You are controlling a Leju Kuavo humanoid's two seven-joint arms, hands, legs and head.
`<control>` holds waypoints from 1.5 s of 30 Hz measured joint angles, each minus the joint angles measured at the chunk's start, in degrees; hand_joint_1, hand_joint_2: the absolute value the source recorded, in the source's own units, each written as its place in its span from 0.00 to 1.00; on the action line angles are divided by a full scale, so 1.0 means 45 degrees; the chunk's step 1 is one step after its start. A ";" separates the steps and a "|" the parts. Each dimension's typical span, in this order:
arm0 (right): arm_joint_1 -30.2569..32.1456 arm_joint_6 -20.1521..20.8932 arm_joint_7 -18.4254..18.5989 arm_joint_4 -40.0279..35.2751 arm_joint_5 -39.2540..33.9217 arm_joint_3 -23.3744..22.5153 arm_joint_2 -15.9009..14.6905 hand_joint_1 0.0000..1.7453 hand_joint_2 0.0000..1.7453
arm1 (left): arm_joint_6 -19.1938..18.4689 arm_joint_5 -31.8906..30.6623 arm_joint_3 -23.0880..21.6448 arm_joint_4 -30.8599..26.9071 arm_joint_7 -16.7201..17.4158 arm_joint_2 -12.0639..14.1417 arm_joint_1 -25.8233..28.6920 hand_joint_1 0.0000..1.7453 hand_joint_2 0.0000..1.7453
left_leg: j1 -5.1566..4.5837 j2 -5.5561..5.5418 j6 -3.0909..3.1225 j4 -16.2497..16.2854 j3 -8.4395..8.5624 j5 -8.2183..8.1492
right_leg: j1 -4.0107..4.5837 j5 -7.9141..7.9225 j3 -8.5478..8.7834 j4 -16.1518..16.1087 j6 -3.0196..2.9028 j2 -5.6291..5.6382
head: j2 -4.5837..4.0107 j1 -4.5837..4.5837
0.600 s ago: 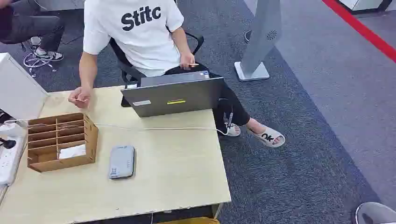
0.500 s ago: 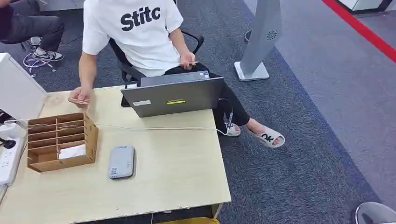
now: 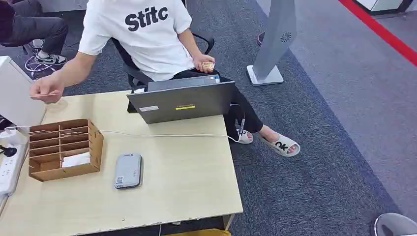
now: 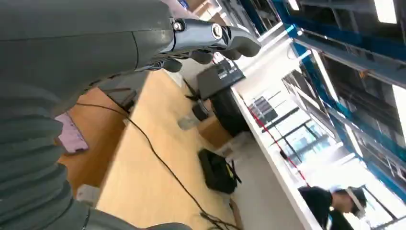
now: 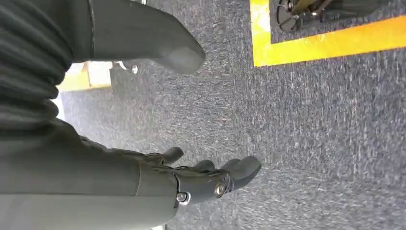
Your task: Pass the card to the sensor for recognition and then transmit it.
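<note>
A person in a white T-shirt sits behind the table (image 3: 187, 182) and holds a thin card (image 3: 45, 95) in a raised hand above the table's far left corner. Their other hand holds a few cards (image 3: 208, 65) behind the laptop. The grey card sensor (image 3: 128, 170) lies flat near the table's middle. A wooden divided box (image 3: 64, 149) to its left has a white card (image 3: 76, 160) in a front compartment. My left hand (image 4: 201, 39) hangs with fingers stretched out and empty. My right hand (image 5: 191, 182) hangs over carpet, fingers apart, holding nothing.
A grey laptop (image 3: 184, 101) stands open at the table's far edge, with a white cable (image 3: 167, 135) running across the top. A power strip (image 3: 7, 167) and a white box (image 3: 17, 96) sit at the left. A grey stand (image 3: 273, 44) is on the carpet beyond.
The person's hand has lifted off the table with a card and swung out to the left. Their other hand has raised its cards slightly. The things on the table have not moved.
</note>
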 joint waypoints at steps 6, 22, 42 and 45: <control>0.0001 0.0301 0.0170 0.0000 0.0272 0.0112 -0.0015 0.00 1.00 | 0.0064 -0.0738 -0.1754 0.0666 0.1122 0.1107 -0.1108 0.00 1.00 | -0.0002 0.0000 -0.0004 0.0002 -0.0001 0.0014 | 0.0007 0.0019 0.0022 0.0001 -0.0018 0.0004 | 0.0000 0.0005; -0.0015 0.0850 0.0622 0.0000 0.0869 0.0165 -0.0102 0.00 1.00 | 0.1102 -0.2243 -0.5668 0.2759 0.3623 0.3540 -0.2987 0.00 1.00 | 0.0001 0.0004 -0.0006 0.0003 -0.0007 0.0014 | 0.0007 0.0019 0.0016 0.0006 -0.0019 0.0011 | 0.0000 0.0000; -0.0092 0.1466 0.0762 0.0019 0.1909 0.0578 -0.0189 0.00 1.00 | 0.2506 -0.6386 -0.8368 0.5334 0.5182 0.4546 -0.6055 0.00 1.00 | 0.0007 -0.0021 -0.0015 0.0009 -0.0031 0.0070 | 0.0009 0.0064 0.0008 0.0010 -0.0023 -0.0016 | 0.0000 0.0005; -0.0104 0.1466 0.0597 0.0019 0.2074 0.0714 -0.0189 0.00 1.00 | 0.2477 -0.6260 -0.8703 0.5687 0.5060 0.4575 -0.6135 0.07 1.00 | 0.0006 0.0042 -0.0016 0.0007 -0.0028 0.0070 | 0.0008 0.0081 -0.0011 0.0012 -0.0043 0.0040 | 0.0000 0.0000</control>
